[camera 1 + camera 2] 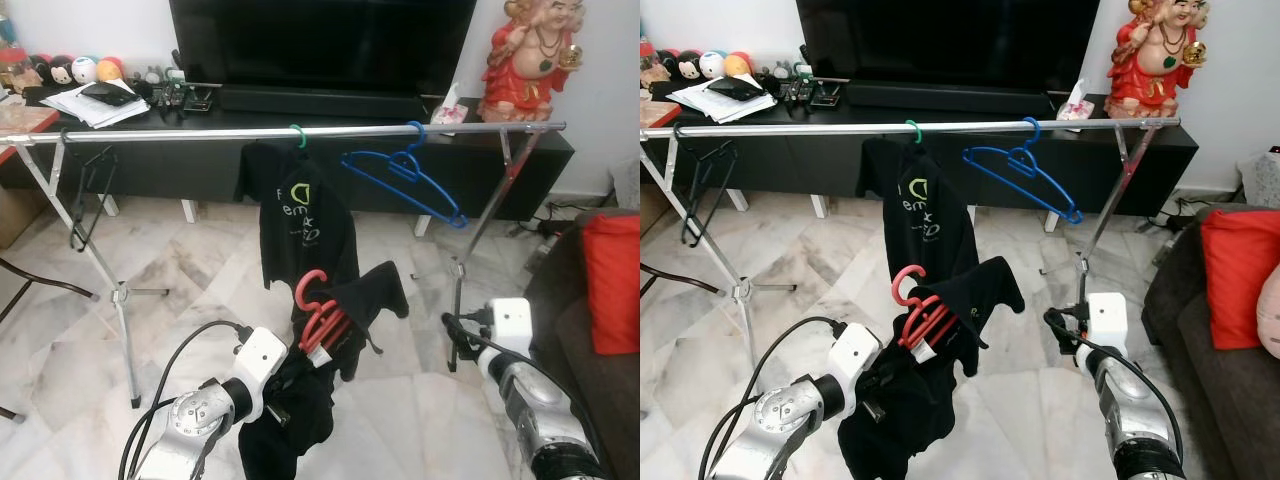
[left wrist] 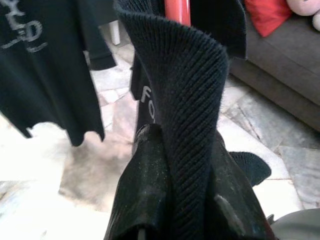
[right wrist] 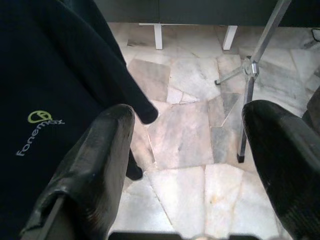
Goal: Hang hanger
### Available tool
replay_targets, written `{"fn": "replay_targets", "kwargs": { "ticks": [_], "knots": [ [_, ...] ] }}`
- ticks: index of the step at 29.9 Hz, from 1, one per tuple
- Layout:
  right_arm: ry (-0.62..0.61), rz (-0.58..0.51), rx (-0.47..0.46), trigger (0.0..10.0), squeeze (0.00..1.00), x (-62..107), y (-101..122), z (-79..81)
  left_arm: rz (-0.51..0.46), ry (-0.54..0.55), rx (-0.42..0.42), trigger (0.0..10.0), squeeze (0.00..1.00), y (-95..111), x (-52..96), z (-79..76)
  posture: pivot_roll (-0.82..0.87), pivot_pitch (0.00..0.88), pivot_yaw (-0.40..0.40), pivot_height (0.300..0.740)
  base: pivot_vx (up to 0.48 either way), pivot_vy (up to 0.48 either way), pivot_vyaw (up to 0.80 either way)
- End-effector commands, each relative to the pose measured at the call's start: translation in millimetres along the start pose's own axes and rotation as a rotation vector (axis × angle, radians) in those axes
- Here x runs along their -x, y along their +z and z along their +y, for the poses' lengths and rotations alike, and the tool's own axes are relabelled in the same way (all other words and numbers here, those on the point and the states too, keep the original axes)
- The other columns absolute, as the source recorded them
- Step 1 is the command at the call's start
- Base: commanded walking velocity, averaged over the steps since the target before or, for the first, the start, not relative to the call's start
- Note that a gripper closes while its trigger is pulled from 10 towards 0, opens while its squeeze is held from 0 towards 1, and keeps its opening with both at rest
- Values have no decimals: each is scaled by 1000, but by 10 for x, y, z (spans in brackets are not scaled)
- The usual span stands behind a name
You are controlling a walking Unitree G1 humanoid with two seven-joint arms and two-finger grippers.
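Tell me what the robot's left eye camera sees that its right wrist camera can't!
The left eye view alone has the silver clothes rail, the empty blue hanger on it, the TV, the red statue and the left tool holding the red hanger. The right wrist view alone gives a close look at the right tool, open with nothing between its black fingers. Both share the marble floor, a rack leg and the black shirt held by the left tool.

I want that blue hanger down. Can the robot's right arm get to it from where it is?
Probably yes. The right pincer is open and holds nothing, and only bare floor lies between it and the blue hanger on the rail above.
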State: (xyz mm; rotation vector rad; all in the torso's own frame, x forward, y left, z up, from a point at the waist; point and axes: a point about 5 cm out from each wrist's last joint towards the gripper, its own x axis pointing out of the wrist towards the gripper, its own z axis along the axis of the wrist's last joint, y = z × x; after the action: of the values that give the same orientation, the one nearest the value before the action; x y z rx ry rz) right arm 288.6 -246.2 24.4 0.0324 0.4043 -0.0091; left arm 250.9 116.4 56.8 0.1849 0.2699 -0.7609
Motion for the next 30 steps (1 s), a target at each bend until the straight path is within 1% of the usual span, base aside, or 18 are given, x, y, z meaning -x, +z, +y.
{"fn": "replay_targets", "kwargs": {
  "ticks": [1, 4, 6, 10, 19, 30],
  "knots": [
    [-60, 54, -10, 10000, 0, 37, -146, -77, -46, 1, -30, 10000, 0, 142, 4, 33, -31, 0, -32, 740, 0, 330, 0],
    [-87, 104, -15, 10000, 0, 78, -274, -107, -45, 2, -30, 10000, 0, 146, 7, 35, -22, 0, -32, 740, 0, 339, 0],
    [-93, 115, -21, 10000, 0, 93, -320, -102, -44, 7, -30, 10000, 0, 155, 12, 43, -16, 0, -34, 740, 0, 369, 0],
    [-79, 78, -29, 10000, 0, 53, -255, -46, -37, 0, -33, 10000, 0, 151, 20, 32, -24, 0, -25, 740, 0, 392, 0],
    [-61, 22, -22, 10000, 0, -33, -89, 12, -46, -19, -34, 10000, 0, 203, -16, -30, -19, 0, -24, 740, 0, 394, 0],
    [-43, 3, -23, 10000, 0, -59, -53, 60, -48, -26, -39, 10000, 0, 228, -22, -39, -16, 0, -24, 740, 0, 393, 0]
  ]
}}
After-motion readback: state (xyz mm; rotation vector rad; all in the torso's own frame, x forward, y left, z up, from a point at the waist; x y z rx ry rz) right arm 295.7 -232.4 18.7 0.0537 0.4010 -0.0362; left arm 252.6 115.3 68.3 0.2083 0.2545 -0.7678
